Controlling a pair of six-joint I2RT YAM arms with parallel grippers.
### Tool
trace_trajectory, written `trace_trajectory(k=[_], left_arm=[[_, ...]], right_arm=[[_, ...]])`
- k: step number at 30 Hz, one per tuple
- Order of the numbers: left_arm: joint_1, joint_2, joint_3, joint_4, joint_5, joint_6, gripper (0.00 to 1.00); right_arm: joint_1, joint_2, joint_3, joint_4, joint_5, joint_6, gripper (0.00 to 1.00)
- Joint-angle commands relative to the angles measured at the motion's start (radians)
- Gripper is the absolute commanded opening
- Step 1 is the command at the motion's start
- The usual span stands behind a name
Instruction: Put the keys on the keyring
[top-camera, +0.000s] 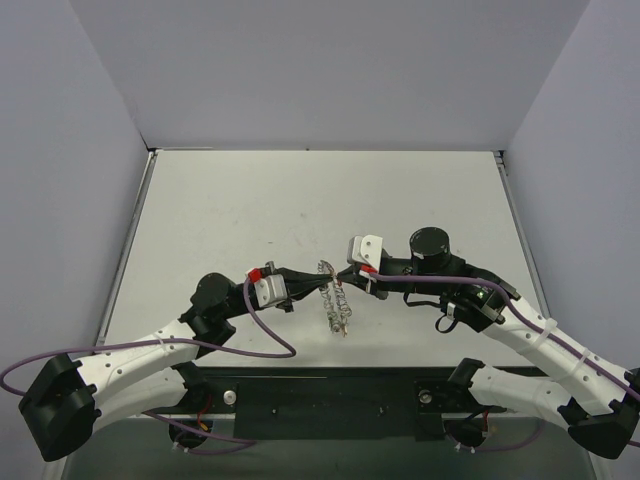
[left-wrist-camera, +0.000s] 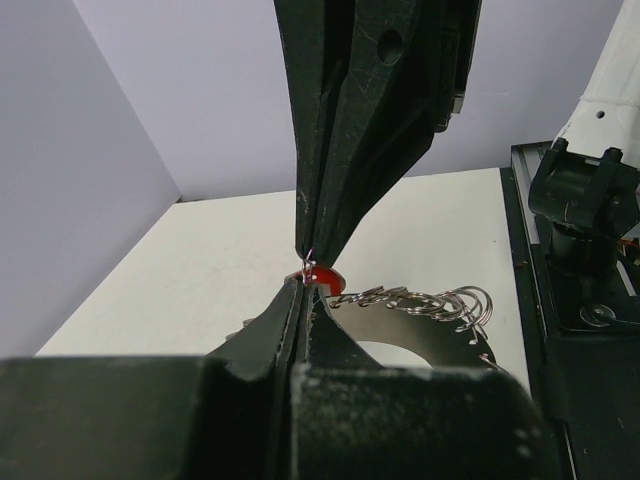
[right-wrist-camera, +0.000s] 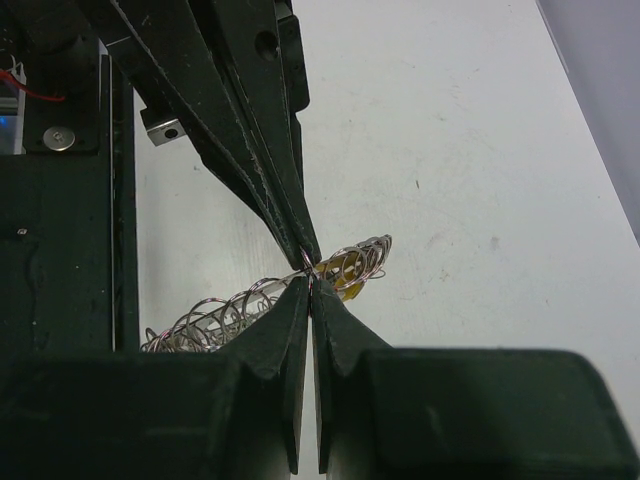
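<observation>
Jaws shut both sides: my left gripper (left-wrist-camera: 304, 271) and right gripper (right-wrist-camera: 309, 272) both on coiled silvery wire keyring (right-wrist-camera: 245, 305). Key colour shows only at wrist; white tabletop (top-camera: 250, 200) edges well apart from both tips.

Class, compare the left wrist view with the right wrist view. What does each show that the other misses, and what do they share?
Only the left wrist view: a red-headed key behind the tips of the left gripper.
Only the right wrist view: a yellow-headed key among the coils, beside the right gripper, whose tips close on the wire.
Both: the coiled keyring, the white table behind it, and fingers pressed shut.
</observation>
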Motion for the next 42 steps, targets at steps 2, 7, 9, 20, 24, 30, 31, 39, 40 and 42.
trace_trajectory(k=[2,7,9,20,24,30,31,39,40,42], left_arm=[[-0.014,-0.005,0.051,-0.007,0.019,0.017,0.0],[-0.014,-0.01,0.05,-0.007,0.013,0.017,0.0],[-0.014,-0.01,0.05,-0.007,0.01,0.016,0.0],[-0.014,-0.016,0.051,0.003,-0.013,-0.007,0.0],[-0.01,-0.02,0.05,0.006,-0.021,-0.016,0.0],[-0.006,-0.022,0.053,0.006,-0.03,-0.027,0.0],[-0.006,-0.022,0.053,0.008,-0.031,-0.027,0.0],[-0.003,-0.025,0.051,0.013,-0.039,-0.038,0.0],[-0.001,-0.025,0.051,0.013,-0.04,-0.041,0.0],[-0.001,-0.024,0.051,0.014,-0.045,-0.041,0.0]], right_arm=[[0.012,0.001,0.023,0.078,-0.025,0.002,0.0],[0.014,0.0,0.026,0.066,-0.024,-0.007,0.0],[0.014,0.001,0.026,0.058,-0.025,-0.013,0.0],[0.017,0.001,0.024,0.005,-0.022,-0.05,0.0],[0.02,0.003,0.029,-0.012,-0.021,-0.067,0.0],[0.021,0.0,0.029,-0.034,-0.021,-0.087,0.0],[0.023,0.0,0.029,-0.04,-0.021,-0.091,0.0],[0.029,-0.002,0.029,-0.061,-0.021,-0.116,0.0],[0.029,-0.002,0.03,-0.064,-0.022,-0.119,0.0],[0.027,-0.002,0.029,-0.067,-0.022,-0.122,0.0]])
